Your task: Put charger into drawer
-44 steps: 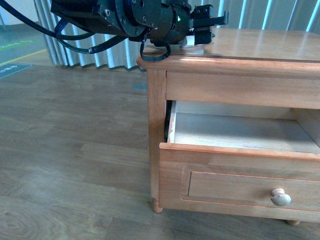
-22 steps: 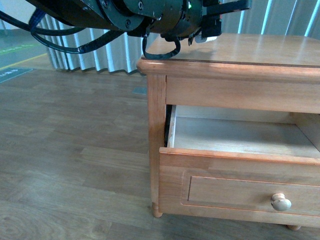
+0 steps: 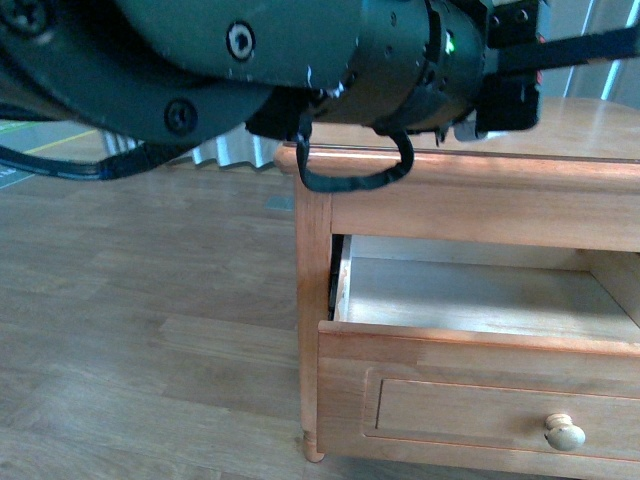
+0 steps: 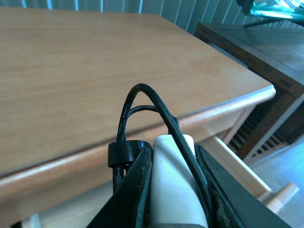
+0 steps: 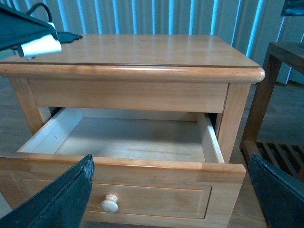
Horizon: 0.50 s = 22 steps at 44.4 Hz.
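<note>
— Where's the small white boxy charger?
— Clamped in the left gripper, over the front edge of the honey-brown wooden cabinet.
— And the cabinet's knobbed wooden drawer?
— Pulled out, showing bare pale wood inside; the right gripper is spread wide before the cabinet.

**A:** Entry one, the main support?
**B:** Wooden cabinet, honey-brown. Its top has a rounded edge and a smooth, glossy surface that reflects window light.

**A:** Compartments?
**B:** One drawer directly under the top, pulled out. It is pale wood inside, with a raised-panel front and a single round pale knob.

**A:** What does the cabinet stand on?
**B:** Floor, grey-brown wood-look planks. A round foot at the cabinet's front corner rests on it.

**A:** Anything else on that floor?
**B:** A darker wooden table just beside the cabinet, with a slatted lower shelf.
</note>
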Each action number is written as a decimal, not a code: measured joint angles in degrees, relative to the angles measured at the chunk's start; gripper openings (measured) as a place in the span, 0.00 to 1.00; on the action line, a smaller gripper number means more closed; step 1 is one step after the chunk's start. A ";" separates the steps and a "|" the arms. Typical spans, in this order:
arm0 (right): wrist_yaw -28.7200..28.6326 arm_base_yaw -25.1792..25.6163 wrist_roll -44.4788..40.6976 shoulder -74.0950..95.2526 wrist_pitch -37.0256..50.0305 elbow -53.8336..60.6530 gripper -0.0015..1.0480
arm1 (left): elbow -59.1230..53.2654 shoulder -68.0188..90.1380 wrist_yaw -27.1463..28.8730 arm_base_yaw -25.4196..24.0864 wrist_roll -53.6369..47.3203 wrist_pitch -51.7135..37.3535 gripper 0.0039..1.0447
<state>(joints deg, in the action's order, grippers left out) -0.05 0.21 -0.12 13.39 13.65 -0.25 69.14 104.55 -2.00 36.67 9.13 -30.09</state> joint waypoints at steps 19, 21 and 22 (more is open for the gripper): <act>0.00 0.00 0.02 0.00 0.00 0.00 0.92 | -3.06 4.13 -1.22 0.90 1.79 0.15 0.23; 0.00 0.00 0.00 0.00 0.00 0.00 0.92 | -3.06 4.59 -1.20 0.83 1.86 0.15 0.23; 0.00 0.00 0.02 0.00 0.00 0.00 0.92 | -3.06 4.66 -1.18 0.79 2.03 0.15 0.24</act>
<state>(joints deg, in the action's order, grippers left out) -0.05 0.21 -0.10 13.39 13.65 -0.25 66.08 109.21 -3.18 37.45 11.16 -29.93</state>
